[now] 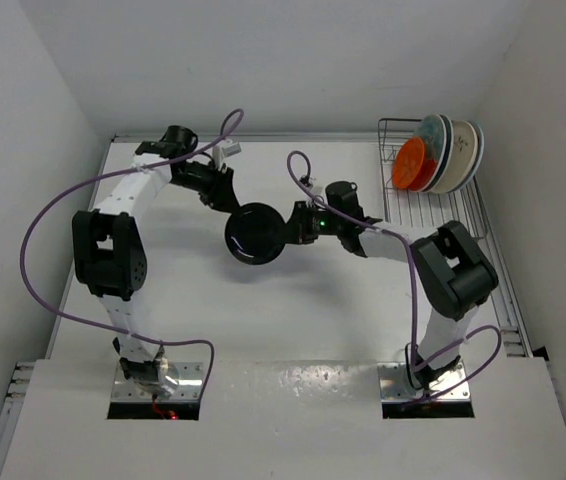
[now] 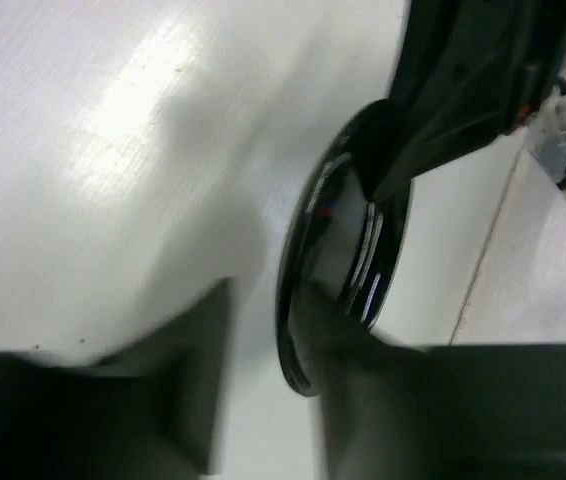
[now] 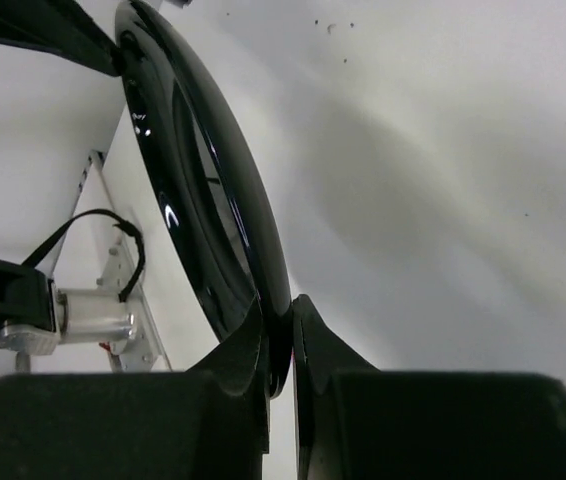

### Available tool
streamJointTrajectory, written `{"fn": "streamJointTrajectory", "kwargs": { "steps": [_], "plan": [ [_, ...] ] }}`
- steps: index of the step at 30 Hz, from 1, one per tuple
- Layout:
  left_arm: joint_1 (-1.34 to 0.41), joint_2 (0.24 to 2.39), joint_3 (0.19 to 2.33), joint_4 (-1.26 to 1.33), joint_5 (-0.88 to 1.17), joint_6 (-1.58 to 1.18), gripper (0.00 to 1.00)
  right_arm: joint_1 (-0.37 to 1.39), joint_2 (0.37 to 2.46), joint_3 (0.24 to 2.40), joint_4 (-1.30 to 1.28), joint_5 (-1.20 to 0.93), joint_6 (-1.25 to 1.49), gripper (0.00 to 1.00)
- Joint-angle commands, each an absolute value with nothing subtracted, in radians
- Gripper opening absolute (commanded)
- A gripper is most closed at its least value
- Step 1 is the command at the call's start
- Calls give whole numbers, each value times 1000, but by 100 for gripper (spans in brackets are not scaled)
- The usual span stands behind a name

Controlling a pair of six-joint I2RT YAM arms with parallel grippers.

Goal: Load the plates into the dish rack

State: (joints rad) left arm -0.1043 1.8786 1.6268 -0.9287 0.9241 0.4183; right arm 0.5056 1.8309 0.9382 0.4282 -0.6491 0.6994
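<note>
The small black plate [image 1: 254, 233] is held roughly flat above the middle of the table, between both grippers. My right gripper [image 1: 293, 228] is shut on its right rim; in the right wrist view both fingers [image 3: 290, 305] pinch the plate's edge [image 3: 213, 180]. My left gripper [image 1: 231, 200] is at the plate's left rim with its jaws spread. In the left wrist view the plate [image 2: 338, 240] lies against one finger [image 2: 383, 400], and the other finger [image 2: 198, 380] stands apart from it. The dish rack [image 1: 468, 215] is at the back right with the orange plate [image 1: 410, 163] and several larger plates [image 1: 455, 150] upright in it.
White walls close the table on the left, back and right. The rack's near half [image 1: 433, 205] shows bare wires. The right arm's elbow [image 1: 453, 268] sits just in front of the rack. The table's edge rail [image 2: 493, 230] shows in the left wrist view.
</note>
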Motion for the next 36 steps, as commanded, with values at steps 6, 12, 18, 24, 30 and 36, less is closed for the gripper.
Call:
{"fn": "streamJointTrajectory", "kwargs": {
  "steps": [6,12,18,24,30,36],
  "plan": [
    [-37,1813,1795,-876,544,250,99,446,1496,1000,229,-60,543,0],
    [93,1769,1793,-755,230,164,99,308,1416,1127,92,482,362,0],
    [149,1767,1714,-742,209,164,99,195,1647,1313,181,829,100,0],
    [202,1818,1713,-742,247,155,99,152,1868,1489,221,888,63,0],
    [248,1868,1713,-742,279,146,99,138,1960,1502,147,838,179,0],
    [268,1887,1733,-742,298,146,99,138,1974,1416,130,827,265,0]
  ]
}}
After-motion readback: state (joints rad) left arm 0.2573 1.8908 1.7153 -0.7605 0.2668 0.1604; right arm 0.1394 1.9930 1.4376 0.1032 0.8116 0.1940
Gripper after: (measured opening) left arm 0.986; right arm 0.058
